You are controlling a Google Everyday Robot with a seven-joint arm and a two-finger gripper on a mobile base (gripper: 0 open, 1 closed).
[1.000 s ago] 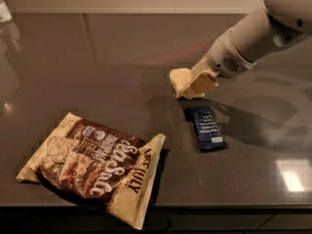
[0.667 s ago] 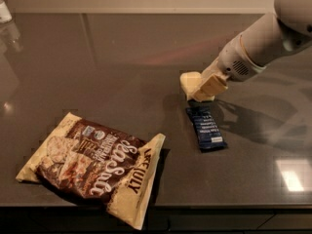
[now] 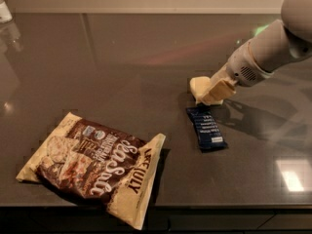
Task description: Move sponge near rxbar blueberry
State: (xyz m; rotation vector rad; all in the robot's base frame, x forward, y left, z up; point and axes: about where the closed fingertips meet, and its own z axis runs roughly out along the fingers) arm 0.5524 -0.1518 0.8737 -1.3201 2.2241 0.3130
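The pale yellow sponge [image 3: 198, 86] is just beyond the far end of the dark navy rxbar blueberry [image 3: 206, 128], which lies flat on the dark countertop [image 3: 122, 72]. My gripper [image 3: 212, 93] reaches in from the upper right on its white arm [image 3: 265, 52]. Its cream fingers [image 3: 217, 90] are opening at the sponge's right side and cover part of it. The sponge sits at or just above the counter surface; I cannot tell if it touches.
A big brown-and-cream chip bag [image 3: 92, 162] lies at the front left. A small white object [image 3: 4, 11] stands at the far left back corner. The counter's front edge [image 3: 195, 206] runs along the bottom.
My gripper has carried the sponge to the right, from left of the bar's far end to directly beyond it. The bar and the chip bag have not moved.
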